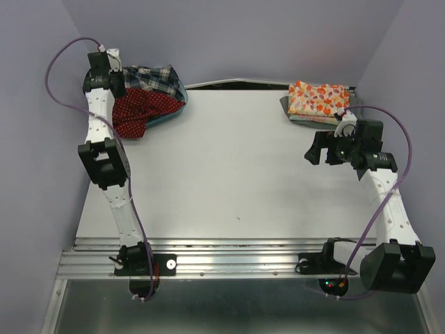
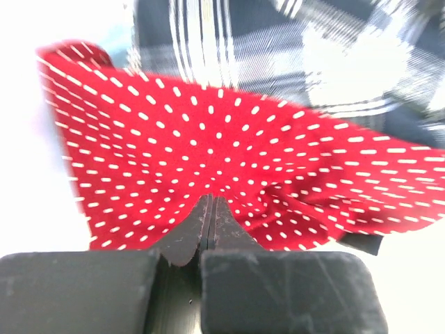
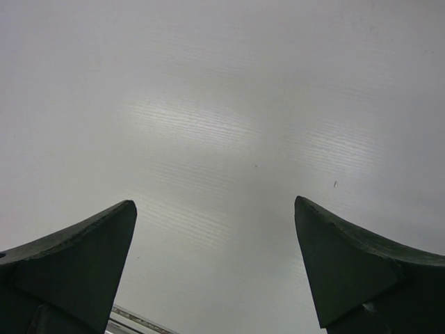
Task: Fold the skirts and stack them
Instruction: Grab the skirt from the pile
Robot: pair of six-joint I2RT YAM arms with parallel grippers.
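The dark red skirt with white dots (image 1: 138, 111) spills out of the bin at the back left onto the table. My left gripper (image 2: 211, 200) is shut on nothing above this skirt (image 2: 208, 146), and the cloth lies loose beneath the fingertips. The plaid skirt (image 1: 154, 78) lies crumpled behind it, filling the top of the left wrist view (image 2: 292, 49). The orange-and-cream floral skirt (image 1: 318, 99) lies folded at the back right. My right gripper (image 1: 316, 149) hovers just in front of it, open (image 3: 215, 205), over bare table.
A translucent teal bin (image 1: 176, 108) holds the red and plaid skirts at the back left corner. Purple walls close in the back and both sides. A dark gap runs along the table's far edge (image 1: 236, 85). A metal rail (image 1: 229, 261) with the arm bases borders the near edge.
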